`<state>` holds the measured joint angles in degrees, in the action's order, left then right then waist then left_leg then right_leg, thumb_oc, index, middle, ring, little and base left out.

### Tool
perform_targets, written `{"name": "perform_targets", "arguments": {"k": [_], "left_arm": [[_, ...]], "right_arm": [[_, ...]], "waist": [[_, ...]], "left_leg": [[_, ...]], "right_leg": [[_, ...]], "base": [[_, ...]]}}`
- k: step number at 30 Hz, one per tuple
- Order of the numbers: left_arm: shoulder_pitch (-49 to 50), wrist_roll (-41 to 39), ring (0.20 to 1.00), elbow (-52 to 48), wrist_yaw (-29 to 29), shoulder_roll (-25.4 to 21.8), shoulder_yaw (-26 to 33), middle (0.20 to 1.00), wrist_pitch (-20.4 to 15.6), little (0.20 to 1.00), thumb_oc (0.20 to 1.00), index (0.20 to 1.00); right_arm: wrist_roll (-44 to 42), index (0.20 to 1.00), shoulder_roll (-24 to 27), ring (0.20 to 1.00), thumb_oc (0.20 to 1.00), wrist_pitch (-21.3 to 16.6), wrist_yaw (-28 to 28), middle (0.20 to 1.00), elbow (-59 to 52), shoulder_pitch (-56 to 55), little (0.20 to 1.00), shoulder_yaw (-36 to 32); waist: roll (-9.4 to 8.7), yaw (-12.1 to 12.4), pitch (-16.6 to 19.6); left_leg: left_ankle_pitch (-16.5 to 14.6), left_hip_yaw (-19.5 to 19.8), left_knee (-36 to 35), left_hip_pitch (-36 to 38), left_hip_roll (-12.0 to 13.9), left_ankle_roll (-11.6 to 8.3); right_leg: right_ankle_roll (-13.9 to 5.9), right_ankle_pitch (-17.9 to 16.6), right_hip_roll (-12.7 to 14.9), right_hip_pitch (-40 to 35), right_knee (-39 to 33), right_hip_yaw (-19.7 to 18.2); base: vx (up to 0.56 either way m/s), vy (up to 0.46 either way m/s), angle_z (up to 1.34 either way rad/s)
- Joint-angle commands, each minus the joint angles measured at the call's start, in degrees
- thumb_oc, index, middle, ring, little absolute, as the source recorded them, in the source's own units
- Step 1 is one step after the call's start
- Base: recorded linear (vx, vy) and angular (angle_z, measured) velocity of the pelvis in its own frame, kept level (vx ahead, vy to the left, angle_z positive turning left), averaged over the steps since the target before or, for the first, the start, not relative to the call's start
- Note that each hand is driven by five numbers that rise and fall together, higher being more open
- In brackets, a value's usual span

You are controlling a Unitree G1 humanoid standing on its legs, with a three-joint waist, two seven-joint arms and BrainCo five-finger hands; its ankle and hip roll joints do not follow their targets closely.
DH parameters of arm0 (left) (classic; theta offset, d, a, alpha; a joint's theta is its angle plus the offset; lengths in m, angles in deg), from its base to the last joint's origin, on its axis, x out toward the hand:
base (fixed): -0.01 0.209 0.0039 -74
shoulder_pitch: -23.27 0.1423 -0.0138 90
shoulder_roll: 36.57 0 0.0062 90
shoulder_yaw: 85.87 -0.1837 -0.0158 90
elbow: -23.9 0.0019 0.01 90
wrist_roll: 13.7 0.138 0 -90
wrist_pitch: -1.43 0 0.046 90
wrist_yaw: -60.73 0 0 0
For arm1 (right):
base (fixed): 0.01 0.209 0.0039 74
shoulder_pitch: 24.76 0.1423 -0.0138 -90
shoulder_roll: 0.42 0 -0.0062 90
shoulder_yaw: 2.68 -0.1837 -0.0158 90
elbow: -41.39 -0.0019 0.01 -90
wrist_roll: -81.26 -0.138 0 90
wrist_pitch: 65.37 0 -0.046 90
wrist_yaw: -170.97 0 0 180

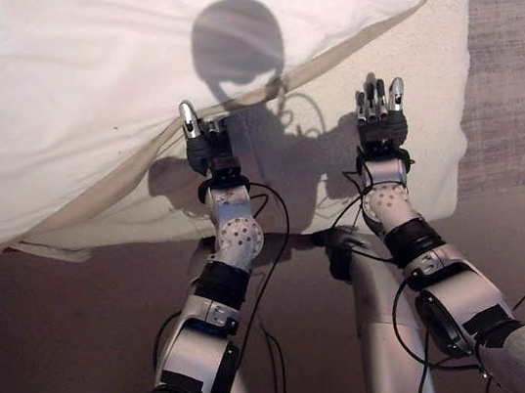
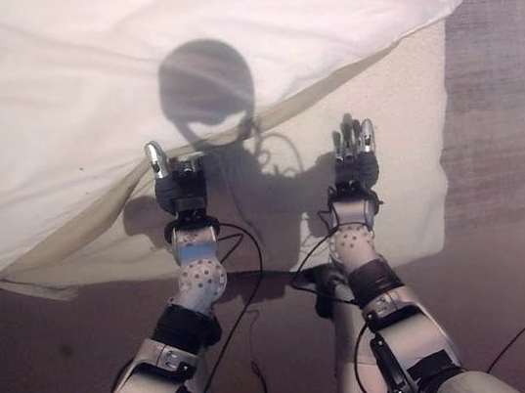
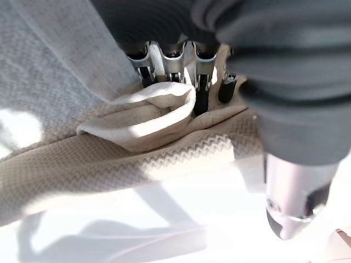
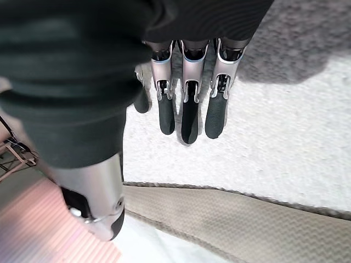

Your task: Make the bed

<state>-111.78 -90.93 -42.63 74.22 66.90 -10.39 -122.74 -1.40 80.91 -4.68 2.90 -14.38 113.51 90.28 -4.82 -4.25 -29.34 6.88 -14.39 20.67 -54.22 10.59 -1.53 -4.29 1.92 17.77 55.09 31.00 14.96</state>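
Note:
A white duvet (image 1: 79, 95) lies slanted across the bed, its beige underside edge (image 1: 122, 183) running from lower left to upper right. Beside it the cream mattress sheet (image 1: 426, 103) is bare at the right. My left hand (image 1: 207, 145) is at the duvet's edge. The left wrist view shows its fingers (image 3: 200, 82) open against a fold of white cloth (image 3: 148, 109) above the beige zigzag fabric (image 3: 109, 164). My right hand (image 1: 381, 114) hovers over the bare sheet with its fingers (image 4: 189, 104) straight and holding nothing; the beige edge (image 4: 247, 219) lies just beside it.
A grey carpet (image 1: 517, 50) borders the bed on the right. Dark floor (image 1: 58, 346) lies in front of the bed's near edge. The mattress corner (image 1: 460, 197) is at the lower right of the sheet.

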Motion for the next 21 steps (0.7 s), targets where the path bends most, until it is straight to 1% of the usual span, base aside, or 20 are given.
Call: {"name": "perform_targets", "arguments": {"k": [1,3,4,10,13,17,21], "left_arm": [[-1.5,4.8,1.0,-4.1,-2.2,0.4,-1.2,1.0,1.6,1.0,1.0,1.0],[-1.3,4.9,1.0,-4.4,-2.3,0.3,-1.1,1.0,1.8,1.0,1.0,1.0],[-1.2,4.9,1.0,-4.6,-2.7,0.1,-1.3,1.0,2.2,1.0,1.0,1.0],[-0.8,5.4,1.0,-4.5,-3.4,-0.5,-1.6,1.0,2.4,1.0,1.0,1.0],[-0.5,5.8,1.0,-4.9,-3.3,-0.9,-1.8,1.0,2.4,1.0,1.0,1.0],[-0.1,6.1,1.0,-6.2,-2.9,-1.2,-2.1,1.0,1.8,1.0,1.0,1.0],[-0.1,6.1,1.0,-6.7,-2.8,-1.3,-2.5,1.0,1.5,1.0,1.0,1.0]], "right_arm": [[1.3,1.0,1.9,1.0,1.0,-0.7,0.1,1.0,0.4,-2.7,1.0,1.0],[1.3,1.0,2.1,1.0,1.0,-0.1,-0.9,1.0,-0.3,-2.1,1.0,2.0],[1.7,1.0,2.5,1.0,1.0,0.7,-2.2,1.0,-1.5,-1.1,1.0,3.7],[3.3,1.0,4.6,1.0,1.0,1.8,-3.7,1.0,-2.6,2.3,1.0,6.4],[4.3,1.0,5.4,1.0,1.0,1.8,-3.5,1.0,-2.5,4.1,1.0,7.1],[5.4,1.0,7.0,1.0,1.0,1.8,-2.0,1.0,-0.2,8.6,1.0,8.2],[5.5,1.0,7.6,1.0,1.0,2.1,-1.0,1.0,2.2,11.4,1.0,8.3]], "waist": [[2.15,-1.5,4.8],[2.15,-1.5,4.9],[1.97,-1.2,5.0],[1.85,-0.7,5.0],[2.07,-0.4,4.8],[2.47,0.5,4.5],[2.79,1.0,4.2]], "left_leg": [[-10.9,2.0,5.0,1.6,0.5,-1.95],[-10.7,2.1,5.0,1.4,0.6,-1.94],[-10.5,2.2,4.6,1.3,0.7,-2.01],[-9.8,2.5,3.8,1.3,0.7,-2.19],[-9.7,2.8,3.8,1.2,0.7,-2.2],[-9.5,3.5,3.4,0.8,0.4,-2.23],[-9.3,4.0,3.4,0.5,0.2,-2.21]], "right_leg": [[-3.15,-3.9,-4.1,1.9,-5.0,0.3],[-3.07,-3.9,-4.1,1.9,-5.1,0.5],[-2.99,-3.8,-4.1,1.9,-5.2,0.6],[-2.91,-3.6,-4.1,1.5,-5.1,1.2],[-2.84,-3.4,-4.1,1.5,-4.8,1.6],[-2.94,-2.9,-4.1,1.8,-4.3,2.4],[-2.95,-2.5,-4.0,2.0,-3.9,2.6]], "base": [[0.0,0.0,0.0],[-0.01,-0.051,-0.02],[-0.01,-0.055,-0.03],[0.01,-0.044,0.0],[0.02,-0.027,0.04],[0.02,-0.026,0.04],[0.02,-0.017,0.08]]}}
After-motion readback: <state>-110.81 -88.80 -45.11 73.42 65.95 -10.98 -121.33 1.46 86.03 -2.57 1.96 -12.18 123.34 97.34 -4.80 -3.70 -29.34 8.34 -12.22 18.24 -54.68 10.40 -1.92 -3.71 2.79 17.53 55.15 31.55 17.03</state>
